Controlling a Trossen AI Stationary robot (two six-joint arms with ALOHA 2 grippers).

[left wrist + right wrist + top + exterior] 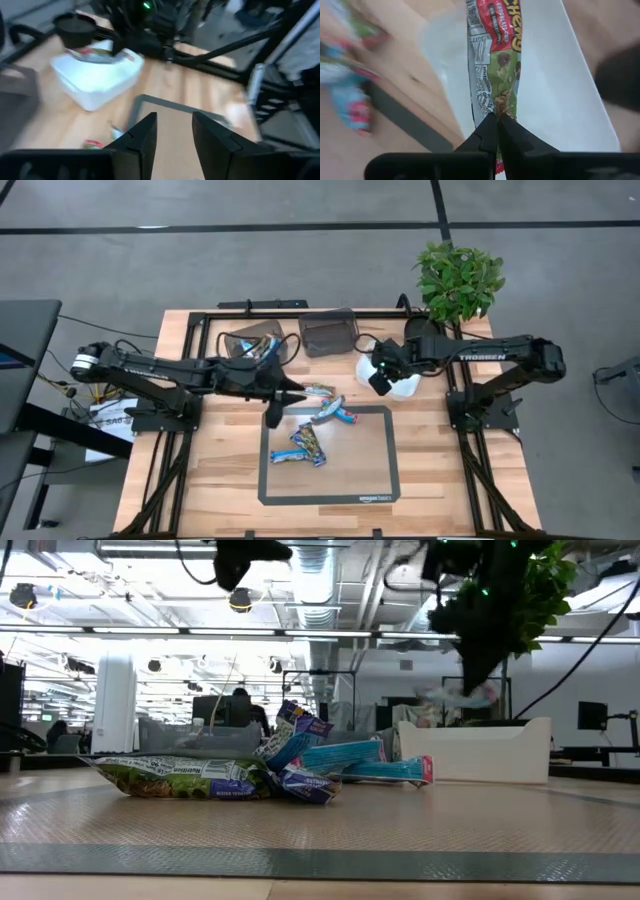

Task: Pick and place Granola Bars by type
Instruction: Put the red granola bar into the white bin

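Several granola bars in blue, tan and green wrappers lie flat on a grey-bordered mat [310, 442], heaped in the low view [290, 765]. One more bar, with a green and red wrapper [495, 65], hangs from my right gripper [496, 122], which is shut on it above the white tray [405, 388]. My left gripper [172, 137] is open and holds nothing. It hovers above the mat's far left corner [290, 395] and points toward the tray [95, 80]. My right gripper pinches the green and red bar some way in from the crimped end of its wrapper [496, 109] between its two fingertips, coming from above. The bar is lifted clear and hangs below the fingers over the white tray [555, 90], blurred in the low view [455, 692].
Two dark translucent bins [255, 342] [328, 332] stand at the table's far edge, left of the tray. A potted plant [460, 280] sits at the far right corner. Bare mat [350, 475] lies nearer than the bars.
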